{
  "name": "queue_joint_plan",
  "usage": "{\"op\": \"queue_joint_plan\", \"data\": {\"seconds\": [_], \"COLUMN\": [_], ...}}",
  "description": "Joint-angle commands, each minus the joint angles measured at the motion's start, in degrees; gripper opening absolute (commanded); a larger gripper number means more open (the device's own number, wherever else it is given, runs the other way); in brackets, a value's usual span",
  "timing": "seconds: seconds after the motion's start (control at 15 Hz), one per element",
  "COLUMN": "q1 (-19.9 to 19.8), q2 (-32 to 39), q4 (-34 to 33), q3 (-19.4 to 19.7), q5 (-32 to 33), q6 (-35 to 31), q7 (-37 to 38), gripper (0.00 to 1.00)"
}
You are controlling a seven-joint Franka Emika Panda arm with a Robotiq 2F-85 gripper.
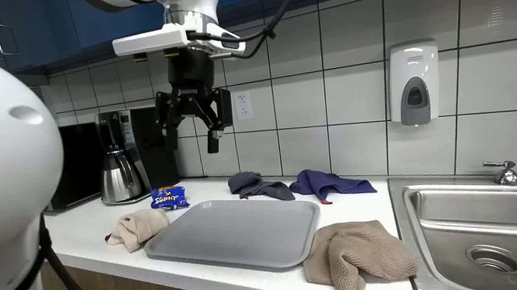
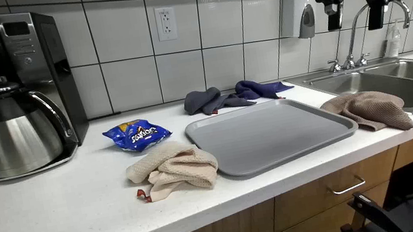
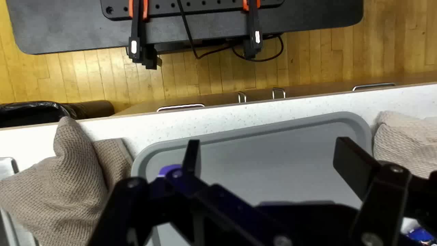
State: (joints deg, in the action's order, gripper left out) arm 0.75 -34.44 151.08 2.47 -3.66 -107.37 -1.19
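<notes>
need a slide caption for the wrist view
Open, empty pincer above a gray tray flanked by a brown cloth and a beige cloth.

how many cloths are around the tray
4, all crumpled: beige cloth and brown cloth at opposite ends of the grey rectangular tray; dark-grey cloth and purple cloth near the tiled wall.

The two-fingered gripper (image 1: 192,143) is black; the rectangular plastic tray (image 2: 272,134) is plain grey. A crumpled beige fabric cloth (image 2: 183,165) and a crumpled brown fabric cloth (image 1: 358,250) show waffle patterns. The glossy blue pillow-shaped packet (image 2: 137,136) bears white lettering.
</notes>
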Motion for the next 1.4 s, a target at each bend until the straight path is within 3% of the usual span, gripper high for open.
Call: {"op": "queue_joint_plan", "data": {"seconds": [0.0,0.27,0.67,1.33], "q1": [-0.5,-0.5,-1.8,-6.0], "q2": [0.0,0.1,0.4,6.1], "q4": [-0.1,-0.1,0.4,-0.3], "q3": [-0.4,-0.4,0.0,5.6], "q5": [-0.2,-0.2,4.8,11.4], "q6": [0.1,0.1,-0.6,-7.8], "q7": [-0.2,-0.2,-1.6,-5.5], "gripper": [1.00,1.00,1.00,1.00]}}
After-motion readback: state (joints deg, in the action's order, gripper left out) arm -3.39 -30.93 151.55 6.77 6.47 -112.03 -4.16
